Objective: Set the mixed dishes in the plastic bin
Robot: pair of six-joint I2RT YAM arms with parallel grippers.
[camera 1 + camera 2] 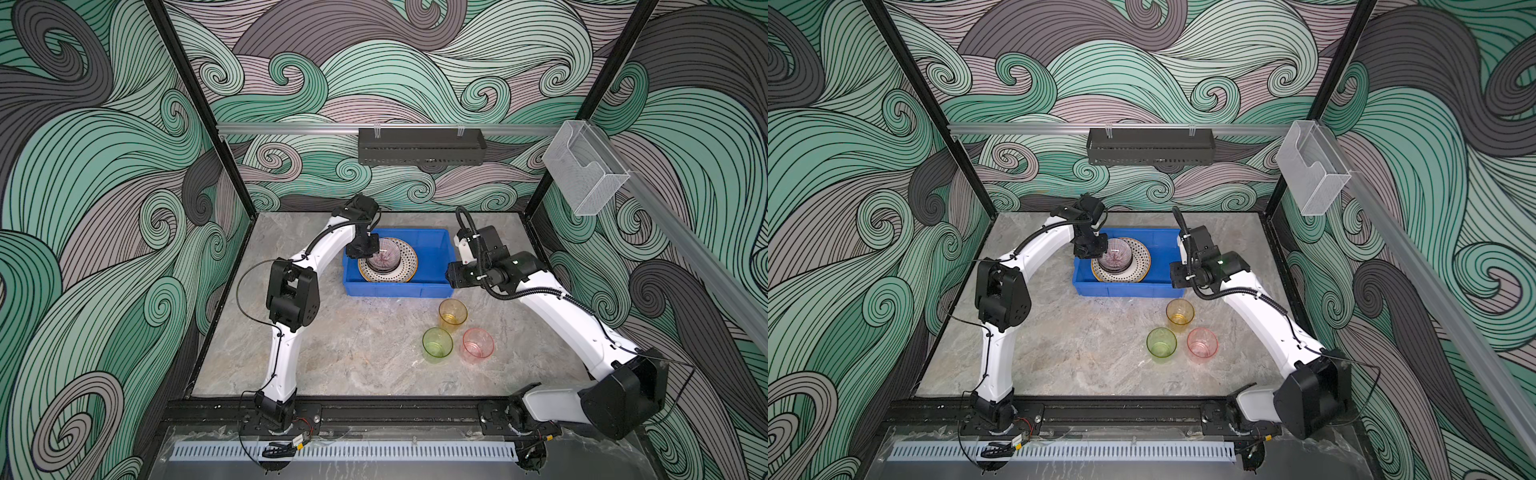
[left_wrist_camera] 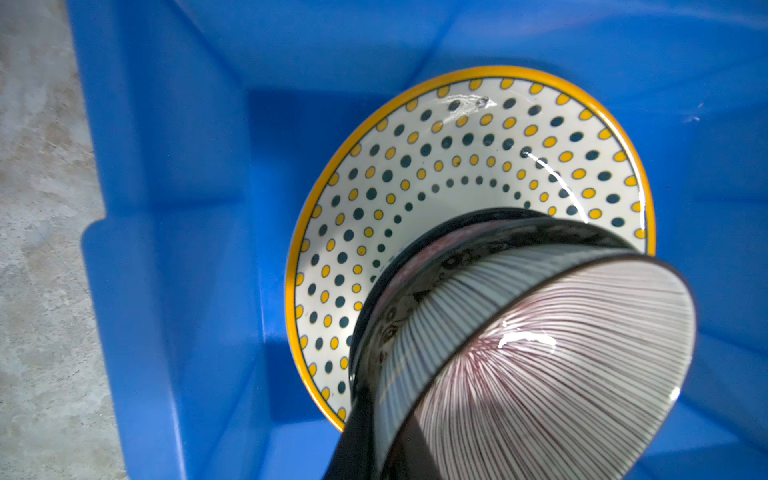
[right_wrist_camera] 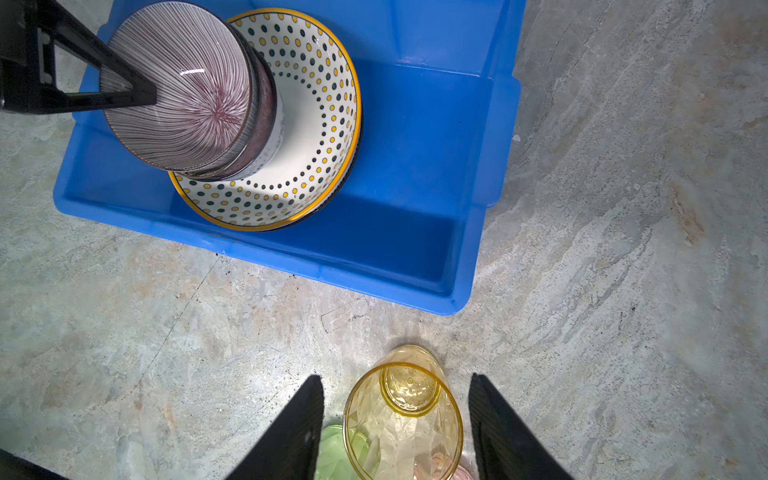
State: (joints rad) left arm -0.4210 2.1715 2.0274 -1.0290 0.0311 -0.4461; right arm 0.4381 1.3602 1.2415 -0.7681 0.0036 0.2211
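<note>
Two arms share one table (image 1: 332,353). At its back middle sits the bin (image 1: 395,289), with its right half bare. The plate (image 1: 407,266), dotted, lies flat in the bin's left half on at least one more plate, whose dark edge shows beneath. Flat stacking keeps the pile low and steady.

A darker bowl (image 3: 266,108) stands on the plate, and the striped bowl (image 1: 384,255) is nested upright in it, so the whole pile takes one footprint. The left gripper (image 1: 375,249) grasps the striped bowl by its wall, one finger inside and one outside. Letting go is judged to be the step in hand.

Three cups stand upright on the table in front of the bin, not yet in it. The orange cup (image 1: 453,316) is nearest the bin. The green cup (image 1: 437,343) and pink cup (image 1: 478,344) are nearer the arm bases, close beside it.

The right gripper (image 3: 395,377) hangs spread and empty above the orange cup, not touching it. The two neighbouring cups leave its fingers little room.
</note>
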